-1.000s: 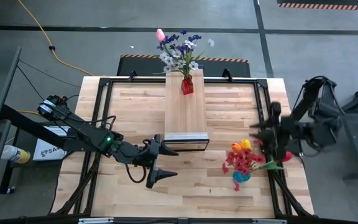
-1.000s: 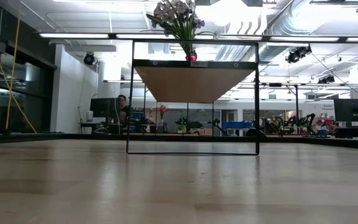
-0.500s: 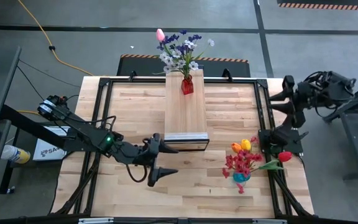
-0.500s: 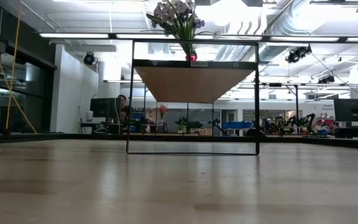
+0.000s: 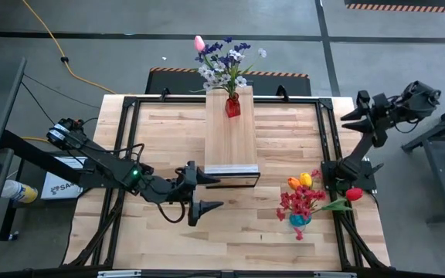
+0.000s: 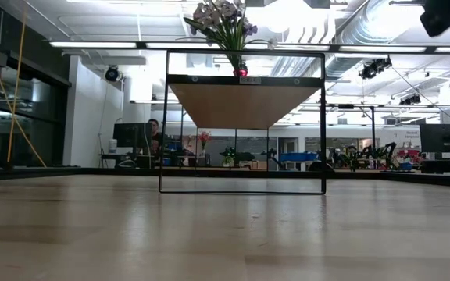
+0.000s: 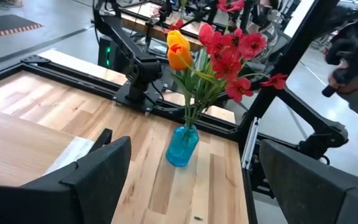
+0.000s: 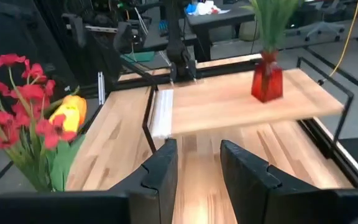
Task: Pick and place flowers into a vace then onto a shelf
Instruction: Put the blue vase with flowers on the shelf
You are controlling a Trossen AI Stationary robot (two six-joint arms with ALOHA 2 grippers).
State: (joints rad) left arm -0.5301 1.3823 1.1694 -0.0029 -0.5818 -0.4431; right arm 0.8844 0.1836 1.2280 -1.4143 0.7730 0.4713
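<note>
The left gripper point(image 5: 199, 193) hovers with fingers spread wide just off the near end of the shelf point(image 5: 229, 143), a pale plank platform bearing a red vase point(image 5: 232, 105) (purple and white sprays). Right of it, red, orange and yellow flowers point(image 5: 306, 198) stand in a blue vase point(image 5: 300, 220) on the table point(image 5: 161, 139). The right gripper point(image 5: 359, 116), fingers parted, hangs off the table's right edge.

left gripper point(image 5: 204, 193) and right gripper point(image 5: 360, 113) jaws apart.

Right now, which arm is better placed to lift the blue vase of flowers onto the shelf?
Probably the left. Its open hand is high over the table, facing the blue vase. The right hand is raised off the table's far right edge, fingers apart.
</note>
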